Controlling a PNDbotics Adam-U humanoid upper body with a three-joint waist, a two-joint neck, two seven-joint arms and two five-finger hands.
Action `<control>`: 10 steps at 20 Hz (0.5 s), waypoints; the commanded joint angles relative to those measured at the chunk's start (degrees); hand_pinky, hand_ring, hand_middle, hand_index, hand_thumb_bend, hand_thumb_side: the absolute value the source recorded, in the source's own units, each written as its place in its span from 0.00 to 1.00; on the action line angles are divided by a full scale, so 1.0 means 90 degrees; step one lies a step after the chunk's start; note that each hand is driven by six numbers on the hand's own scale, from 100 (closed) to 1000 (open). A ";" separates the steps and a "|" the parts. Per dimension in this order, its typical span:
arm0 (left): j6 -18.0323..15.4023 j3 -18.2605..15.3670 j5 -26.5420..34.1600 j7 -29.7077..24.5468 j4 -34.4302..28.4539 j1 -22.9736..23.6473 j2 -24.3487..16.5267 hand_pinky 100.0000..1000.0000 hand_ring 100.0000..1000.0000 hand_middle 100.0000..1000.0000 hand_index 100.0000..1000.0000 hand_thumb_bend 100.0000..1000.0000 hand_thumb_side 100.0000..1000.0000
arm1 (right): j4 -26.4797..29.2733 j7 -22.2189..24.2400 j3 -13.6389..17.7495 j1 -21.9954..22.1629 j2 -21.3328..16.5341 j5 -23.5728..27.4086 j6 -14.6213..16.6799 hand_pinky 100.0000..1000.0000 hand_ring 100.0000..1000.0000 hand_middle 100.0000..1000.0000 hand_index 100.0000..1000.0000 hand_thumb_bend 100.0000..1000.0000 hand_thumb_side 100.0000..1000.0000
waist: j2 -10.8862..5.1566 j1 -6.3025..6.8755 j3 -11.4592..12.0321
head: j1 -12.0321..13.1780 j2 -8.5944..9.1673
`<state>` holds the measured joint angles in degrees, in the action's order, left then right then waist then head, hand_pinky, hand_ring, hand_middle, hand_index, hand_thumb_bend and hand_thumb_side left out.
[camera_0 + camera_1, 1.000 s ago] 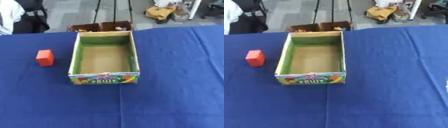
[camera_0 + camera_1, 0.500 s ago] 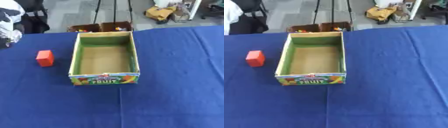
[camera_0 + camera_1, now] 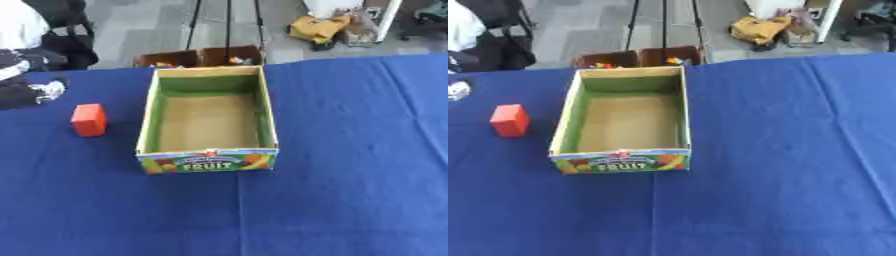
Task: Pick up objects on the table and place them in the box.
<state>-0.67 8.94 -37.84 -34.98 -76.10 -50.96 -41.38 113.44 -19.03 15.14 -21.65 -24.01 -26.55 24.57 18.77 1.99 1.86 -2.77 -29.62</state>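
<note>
The open cardboard box [image 3: 208, 159] reads "FRUIT"; at its 9 o'clock stands a red block [image 3: 88, 119]; left hand [image 3: 44, 91] state unclear

A blue cloth [image 3: 350, 190] covers the table in the foreground. Beyond its far edge lies grey floor [image 3: 131, 30], where thin black tripod legs [image 3: 227, 22] rise over two brown cardboard boxes [image 3: 199, 56], a yellow bag [image 3: 317, 27] nearby.

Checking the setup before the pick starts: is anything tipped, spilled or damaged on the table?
Nothing stands out. The fruit box sits upright and empty on the blue cloth, its walls intact. The red block stands to its left, apart from it.
</note>
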 commanded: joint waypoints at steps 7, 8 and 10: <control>-0.0719 -0.0101 -0.0537 -0.0470 0.1236 -0.0542 0.0204 0.75 0.94 1.00 1.00 0.01 0.77 | 0.0128 0.0092 -0.0011 -0.0091 -0.0149 0.0075 0.0030 0.60 0.72 0.54 0.76 0.00 1.00 | 0.0085 0.0068 -0.0099 | 0.0220 0.0205; -0.0769 -0.0113 -0.0652 -0.0533 0.1311 -0.0579 0.0229 0.75 0.95 1.00 1.00 0.03 0.78 | 0.0128 0.0100 -0.0014 -0.0094 -0.0149 0.0080 0.0034 0.60 0.72 0.54 0.76 0.00 1.00 | 0.0100 0.0068 -0.0106 | 0.0231 0.0214; -0.0860 -0.0137 -0.0820 -0.0647 0.1434 -0.0640 0.0274 0.77 0.96 1.00 1.00 0.13 0.82 | 0.0128 0.0116 -0.0018 -0.0102 -0.0152 0.0090 0.0042 0.60 0.72 0.54 0.76 0.00 1.00 | 0.0134 0.0067 -0.0117 | 0.0251 0.0238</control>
<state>-7.77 8.56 -44.12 -40.19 -63.38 -55.30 -37.88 113.44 -18.25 14.85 -21.76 -24.01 -26.07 24.85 20.20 1.99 0.77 -0.79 -28.15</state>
